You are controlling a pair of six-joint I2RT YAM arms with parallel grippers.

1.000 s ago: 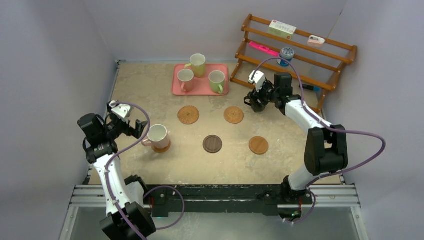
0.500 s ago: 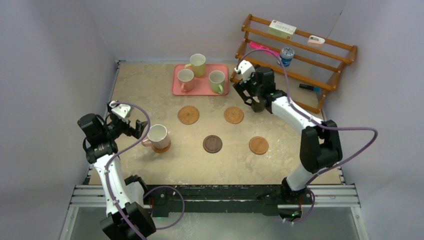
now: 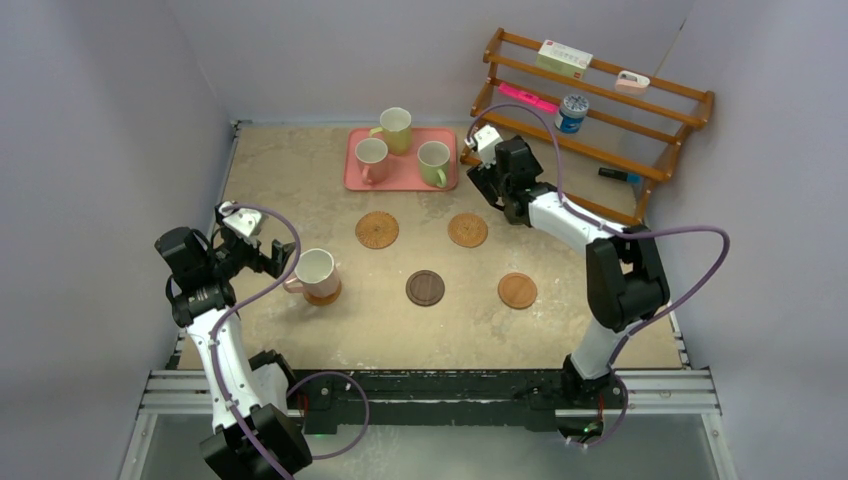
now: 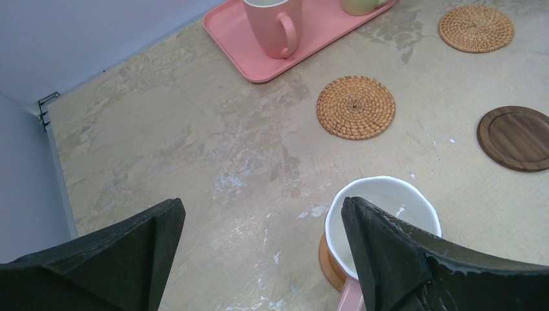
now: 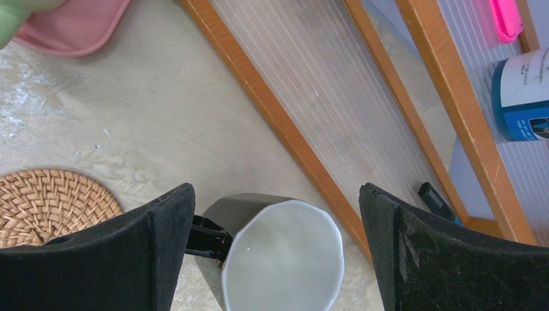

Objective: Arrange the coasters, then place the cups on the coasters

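Note:
A black cup (image 5: pixel 281 256) with a white inside stands on the table beside the rack's base, a little lower than my right gripper (image 5: pixel 275 192), which is open and not touching it. A woven coaster (image 5: pixel 52 201) lies left of it. My left gripper (image 4: pixel 262 204) is open, just left of a pink cup (image 3: pixel 316 270) that sits on an orange-brown coaster (image 4: pixel 327 259). Two woven coasters (image 3: pixel 377 230) (image 3: pixel 467 230), a dark brown coaster (image 3: pixel 425 288) and a tan coaster (image 3: pixel 517 290) lie bare. The pink tray (image 3: pixel 355 178) holds a yellow cup (image 3: pixel 395 127), a pink cup (image 3: pixel 371 157) and a green cup (image 3: pixel 433 160).
A wooden rack (image 3: pixel 600 140) stands at the back right, close behind my right gripper (image 3: pixel 497 192). It carries a blue-and-white can (image 3: pixel 573 110), a pink marker (image 5: pixel 505 16) and a small box (image 3: pixel 563 57). Walls close in the table at the left, back and right.
My right gripper has opened wide off the black cup and its wrist has swung left and back toward the tray. The left arm and the pink cup have not moved.

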